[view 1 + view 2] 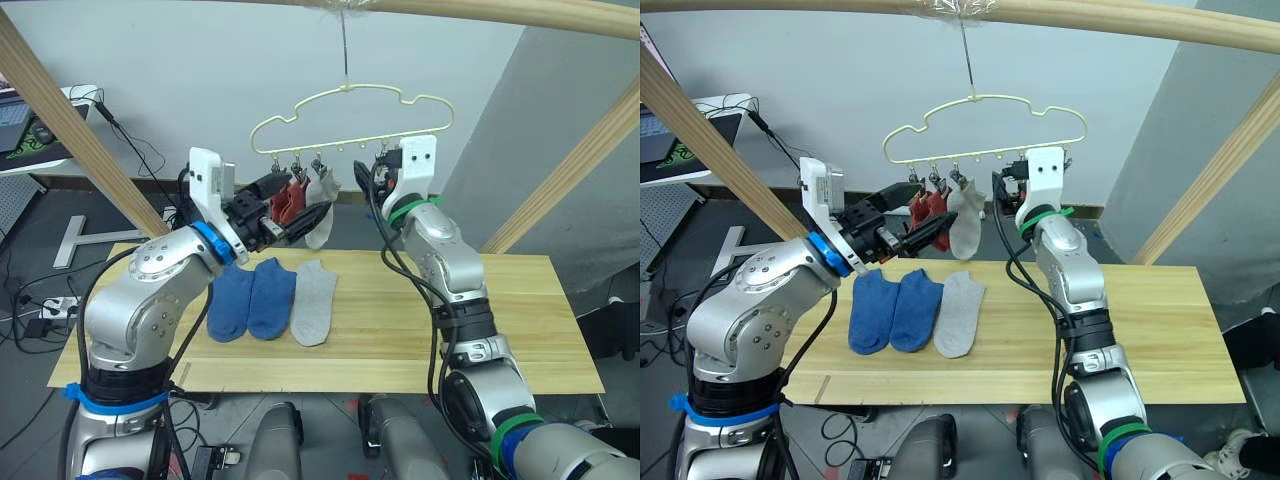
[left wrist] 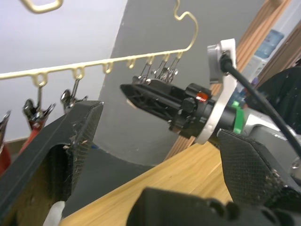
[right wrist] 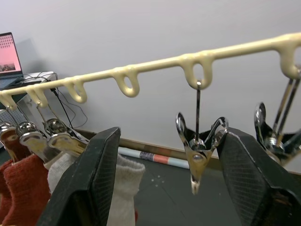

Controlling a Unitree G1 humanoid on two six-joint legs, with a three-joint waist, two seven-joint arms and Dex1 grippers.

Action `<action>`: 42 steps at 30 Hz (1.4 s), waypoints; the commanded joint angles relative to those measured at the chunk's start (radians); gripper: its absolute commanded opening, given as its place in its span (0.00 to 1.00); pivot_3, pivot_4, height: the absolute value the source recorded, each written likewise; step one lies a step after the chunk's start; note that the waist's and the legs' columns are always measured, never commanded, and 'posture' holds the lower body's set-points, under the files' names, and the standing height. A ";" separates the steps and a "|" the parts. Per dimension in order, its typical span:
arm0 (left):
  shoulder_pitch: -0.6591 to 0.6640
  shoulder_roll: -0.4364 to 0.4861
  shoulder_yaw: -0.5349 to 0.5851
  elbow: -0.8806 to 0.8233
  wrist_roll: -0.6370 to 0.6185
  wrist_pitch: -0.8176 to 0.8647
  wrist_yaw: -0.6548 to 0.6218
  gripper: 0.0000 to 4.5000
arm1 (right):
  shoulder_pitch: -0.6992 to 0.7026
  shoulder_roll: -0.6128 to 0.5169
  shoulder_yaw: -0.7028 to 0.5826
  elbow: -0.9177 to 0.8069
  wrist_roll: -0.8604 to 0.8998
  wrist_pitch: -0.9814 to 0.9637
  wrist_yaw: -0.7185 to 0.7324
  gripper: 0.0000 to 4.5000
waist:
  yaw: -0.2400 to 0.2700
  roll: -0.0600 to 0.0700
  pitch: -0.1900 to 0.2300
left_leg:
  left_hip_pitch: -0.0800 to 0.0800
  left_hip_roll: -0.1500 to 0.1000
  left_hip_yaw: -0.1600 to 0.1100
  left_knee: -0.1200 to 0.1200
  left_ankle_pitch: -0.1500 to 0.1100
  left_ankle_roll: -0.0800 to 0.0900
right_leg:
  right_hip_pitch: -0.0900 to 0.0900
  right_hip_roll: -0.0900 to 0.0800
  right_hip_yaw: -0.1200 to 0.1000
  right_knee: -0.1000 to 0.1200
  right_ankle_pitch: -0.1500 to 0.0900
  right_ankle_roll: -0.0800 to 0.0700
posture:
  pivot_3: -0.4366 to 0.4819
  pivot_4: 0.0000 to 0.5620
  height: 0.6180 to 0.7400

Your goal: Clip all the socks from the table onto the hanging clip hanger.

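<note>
Reaching right gripper (image 3: 197,183) up to clip hanger (image 1: 350,110), fingers spread wide either side of empty clip (image 3: 197,155), likely to pinch it open. Left gripper (image 1: 902,228) also apart, beside hung rust-red socks (image 1: 925,210). Three socks (image 1: 270,298) below on table (image 1: 520,320).

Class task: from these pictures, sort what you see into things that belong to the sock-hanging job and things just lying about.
Belongs to the job:
- blue socks and grey sock on the table
- red socks and pale sock already clipped
- clip hanger
- free clip

Just lying about:
- laptop
- cables
</note>
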State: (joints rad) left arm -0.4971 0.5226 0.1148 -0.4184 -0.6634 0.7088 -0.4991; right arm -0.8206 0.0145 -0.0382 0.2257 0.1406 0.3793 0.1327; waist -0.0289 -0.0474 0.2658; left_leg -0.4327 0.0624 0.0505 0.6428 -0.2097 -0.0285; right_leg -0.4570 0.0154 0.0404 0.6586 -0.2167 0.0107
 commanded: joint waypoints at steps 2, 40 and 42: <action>-0.033 -0.006 0.001 -0.029 -0.003 -0.031 -0.018 1.00 | -0.034 0.005 -0.001 -0.007 0.011 -0.035 0.008 0.71 | 0.000 0.000 0.000 | 0.000 0.000 0.000 0.000 0.000 0.000 | 0.000 0.000 0.000 0.000 0.000 0.000 | 0.54 0.45 1.00; -0.054 -0.021 0.003 -0.021 0.011 -0.069 -0.036 1.00 | -0.085 0.019 -0.028 0.061 0.026 -0.056 -0.009 0.52 | 0.000 0.000 0.000 | 0.000 0.000 0.000 0.000 0.000 0.000 | 0.000 0.000 0.000 0.000 0.000 0.000 | 0.54 0.47 1.00; -0.052 -0.021 0.003 -0.025 0.010 -0.068 -0.035 1.00 | -0.085 0.019 -0.029 0.061 0.026 -0.055 -0.009 0.37 | 0.000 0.000 0.000 | 0.000 0.000 0.000 0.000 0.000 0.000 | 0.000 0.000 0.000 0.000 0.000 0.000 | 0.54 0.47 1.00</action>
State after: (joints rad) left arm -0.5362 0.5057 0.1139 -0.4151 -0.6544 0.6633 -0.5343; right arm -0.8763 0.0263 -0.0573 0.3047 0.1471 0.3381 0.1277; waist -0.0288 -0.0472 0.2659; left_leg -0.4328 0.0625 0.0500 0.6428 -0.2097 -0.0284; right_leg -0.4570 0.0154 0.0404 0.6588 -0.2167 0.0107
